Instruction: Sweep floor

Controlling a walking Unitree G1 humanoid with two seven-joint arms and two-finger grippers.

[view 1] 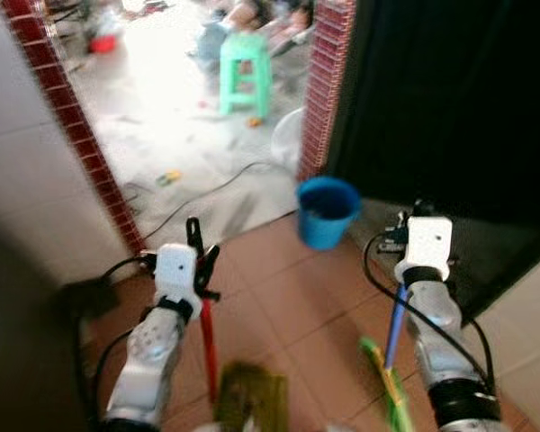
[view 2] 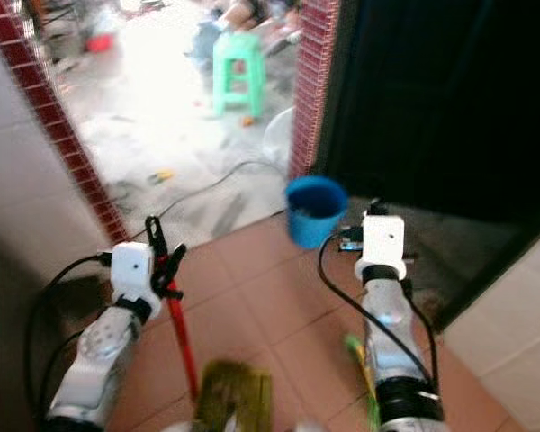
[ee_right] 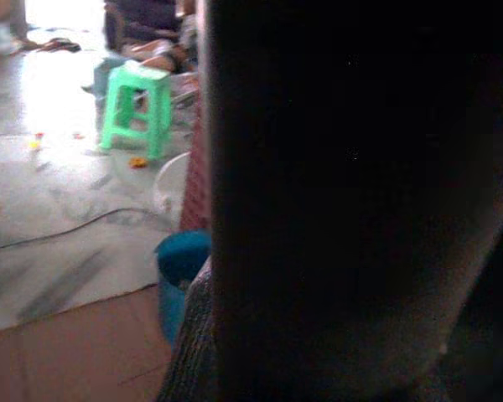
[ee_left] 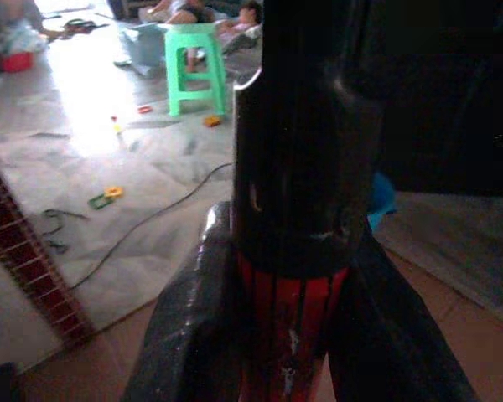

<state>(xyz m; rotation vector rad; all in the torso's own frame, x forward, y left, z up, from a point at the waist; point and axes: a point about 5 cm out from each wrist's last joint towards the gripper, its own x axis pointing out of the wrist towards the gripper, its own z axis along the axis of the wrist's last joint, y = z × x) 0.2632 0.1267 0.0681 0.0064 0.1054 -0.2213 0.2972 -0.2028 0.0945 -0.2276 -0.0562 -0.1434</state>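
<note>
My left gripper (view 1: 201, 255) is shut on a red dustpan handle (view 1: 208, 346) that runs down to an olive-green dustpan on the brown tiled floor (view 1: 279, 297). In the left wrist view the black fingers (ee_left: 184, 335) clamp the red handle (ee_left: 293, 314) just below its black top section. My right gripper (view 1: 407, 220) is raised at the right, shut on a blue-handled (view 1: 394, 326) green tool (view 1: 391, 391) that slants down beside the arm. A dark shape close to the lens hides the right fingers in the right wrist view.
A blue bucket (view 1: 327, 210) stands on the tiles just ahead by a red brick post (view 1: 328, 81). Beyond the doorway lies a bright grey floor with a black cable (view 1: 207, 189), small litter (view 1: 168, 177) and a green stool (view 1: 245, 72). A dark opening (view 1: 450, 108) is at the right.
</note>
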